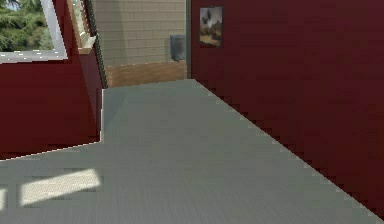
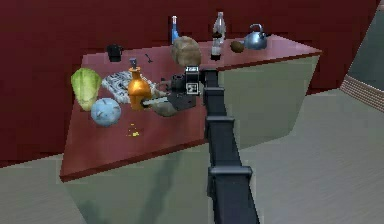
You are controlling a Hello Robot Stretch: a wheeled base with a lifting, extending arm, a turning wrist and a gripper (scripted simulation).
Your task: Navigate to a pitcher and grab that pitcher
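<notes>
We see our gripper [image 2: 157,103] close to the orange pitcher [image 2: 137,92] on the red counter [image 2: 110,152]; we cannot tell how its 2 fingers stand, or whether it holds anything.

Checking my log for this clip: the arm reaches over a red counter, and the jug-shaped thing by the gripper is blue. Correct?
One detail is off: the jug-shaped thing by the gripper is orange, not blue, as the arm side view shows. The arm does reach over the red counter.
</notes>
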